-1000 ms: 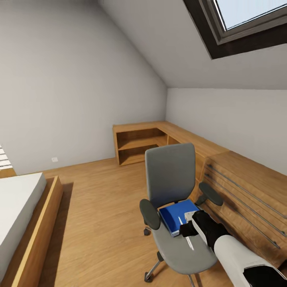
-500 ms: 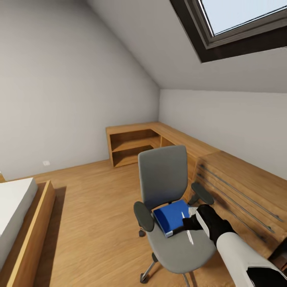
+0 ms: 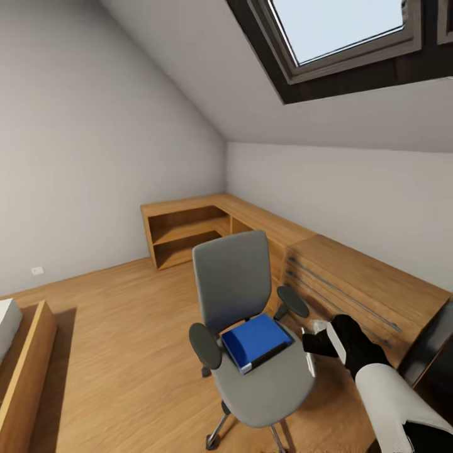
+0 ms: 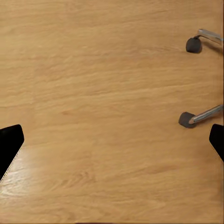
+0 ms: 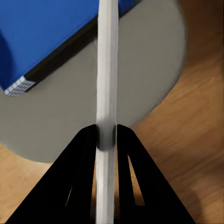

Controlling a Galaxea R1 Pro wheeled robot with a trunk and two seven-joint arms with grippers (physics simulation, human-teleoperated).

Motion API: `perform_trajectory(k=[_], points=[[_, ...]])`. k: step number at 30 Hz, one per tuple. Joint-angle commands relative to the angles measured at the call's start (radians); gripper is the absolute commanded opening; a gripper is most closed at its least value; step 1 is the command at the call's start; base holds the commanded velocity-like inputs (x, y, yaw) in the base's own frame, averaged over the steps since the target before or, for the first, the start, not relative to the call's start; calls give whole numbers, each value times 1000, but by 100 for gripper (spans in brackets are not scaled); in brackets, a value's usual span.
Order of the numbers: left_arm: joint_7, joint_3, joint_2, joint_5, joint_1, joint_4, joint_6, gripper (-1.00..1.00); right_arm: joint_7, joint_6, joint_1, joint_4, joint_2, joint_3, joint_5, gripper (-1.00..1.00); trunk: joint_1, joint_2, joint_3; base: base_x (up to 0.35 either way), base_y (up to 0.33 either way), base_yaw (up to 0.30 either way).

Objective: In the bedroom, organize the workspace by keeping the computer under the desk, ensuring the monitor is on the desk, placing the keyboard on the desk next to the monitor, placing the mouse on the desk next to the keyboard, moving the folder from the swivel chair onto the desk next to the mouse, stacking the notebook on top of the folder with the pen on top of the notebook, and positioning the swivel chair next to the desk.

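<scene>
I take the swivel chair (image 3: 248, 333) as my landmark. Left of it, my left gripper (image 4: 112, 142) hangs spread and empty over bare floor, near 2 of the chair's castors (image 4: 193, 45), presumably kept free for a later pickup. On the chair seat lies 1 folder (image 3: 255, 340), not yet moved. At the chair's right edge, my right gripper (image 5: 107, 135) is clenched on 1 pen (image 5: 107, 70), held crosswise to the fingers, I judge for carrying to the desk. I count 1 chair, 1 folder, 1 pen.
</scene>
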Motion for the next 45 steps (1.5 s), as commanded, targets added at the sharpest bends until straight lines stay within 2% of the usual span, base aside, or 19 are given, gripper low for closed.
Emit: perform_trajectory(k=[1,7,14,19,29,31,33,34,38,39,41,45], points=[[4,-10,0,0,0,11,-21,100,7,4,-1,-3,0,-9,5,-100,-4,7,2,0,0,-259],[4,-22,0,0,0,33,-50,100,7,5,0,-25,-1,-18,5,-100,-27,49,21,0,0,-259],[4,-17,3,3,0,37,-54,100,7,9,-1,-30,-1,-21,4,-100,-54,98,43,0,0,-260],[4,-16,2,4,0,37,-56,100,7,45,-1,-32,-1,-23,3,-100,-73,133,58,0,0,-258],[15,-17,2,4,0,36,-54,100,10,29,-1,-32,1,-21,3,-100,-111,203,81,0,0,-187],[16,-17,3,5,0,44,-54,100,11,26,0,-32,3,-21,3,-100,-119,217,86,0,0,-133],[16,-16,3,6,0,90,-56,100,12,23,0,-31,4,-21,3,-100,-127,231,90,0,0,-123],[14,-16,4,7,0,129,-67,100,13,22,0,-31,5,-21,3,-100,-130,238,93,0,0,-69],[5,-14,12,19,0,193,-134,100,13,21,0,-31,5,-22,3,-100,-146,266,103,0,0,-34],[2,-14,13,24,0,203,-148,100,13,21,0,-31,5,-22,3,-100,-150,273,106,0,0,-15],[-15,-14,16,50,0,227,-217,100,13,10,0,-31,4,-22,3,-100,-157,287,111,0,0,-8],[-29,-15,16,71,0,239,-287,100,11,-18,0,-31,1,-22,4,-100,-173,315,123,0,0,-3]])
